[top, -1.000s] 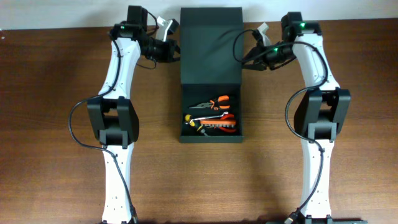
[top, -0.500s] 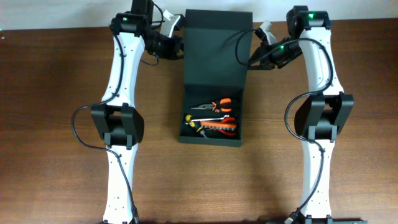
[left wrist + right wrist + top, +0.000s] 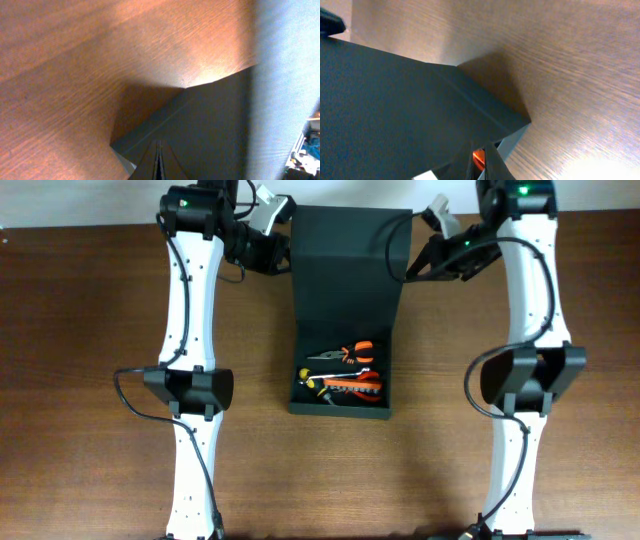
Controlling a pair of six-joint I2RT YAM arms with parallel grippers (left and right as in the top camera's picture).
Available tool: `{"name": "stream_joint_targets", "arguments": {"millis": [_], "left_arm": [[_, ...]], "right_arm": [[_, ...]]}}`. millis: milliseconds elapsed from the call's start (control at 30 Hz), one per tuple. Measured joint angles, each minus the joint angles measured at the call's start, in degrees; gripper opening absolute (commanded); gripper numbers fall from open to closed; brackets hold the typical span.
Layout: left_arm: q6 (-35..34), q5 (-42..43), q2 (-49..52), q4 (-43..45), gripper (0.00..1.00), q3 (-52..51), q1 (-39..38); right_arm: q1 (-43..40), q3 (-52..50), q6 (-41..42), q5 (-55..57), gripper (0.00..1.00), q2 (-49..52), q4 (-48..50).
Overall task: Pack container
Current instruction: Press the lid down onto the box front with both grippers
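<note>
The dark container [image 3: 340,408] sits mid-table [image 3: 90,380], toward the far edge. Its lid [image 3: 345,270] is tipped up. The left gripper [image 3: 287,253] and right gripper [image 3: 412,266] are each at one side of it.

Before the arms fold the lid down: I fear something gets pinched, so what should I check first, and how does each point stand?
1. Orange-handled pliers and red-handled tool inside the dark green-black matte rectangular container: ok.
2. No tool above its rim: cannot tell from overhead.
3. Hinged flap lid raised evenly: ok.
4. Left gripper and right gripper at the lid's far corners: ok; whether they clamp it, cannot tell.
5. Right arm's black cable off the lid: not ok, its loop overlaps the lid's right edge in the overhead view.
</note>
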Motion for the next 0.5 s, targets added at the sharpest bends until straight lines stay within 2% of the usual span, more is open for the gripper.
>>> {"name": "stream_joint_targets", "arguments": {"millis": [200,500], "left_arm": [[0.0,-1.4,-1.3,-0.1,0.02,0.9,-0.7],[-2.5,-3.9,-7.8,-0.2,0.02,0.9,-2.4]], "right_arm": [[1.9,0.4,1.9,3.3,0.10,-7.5,0.0],[8.2,-1.7,5.9,10.3,0.10,-12.2,0.0]]}}
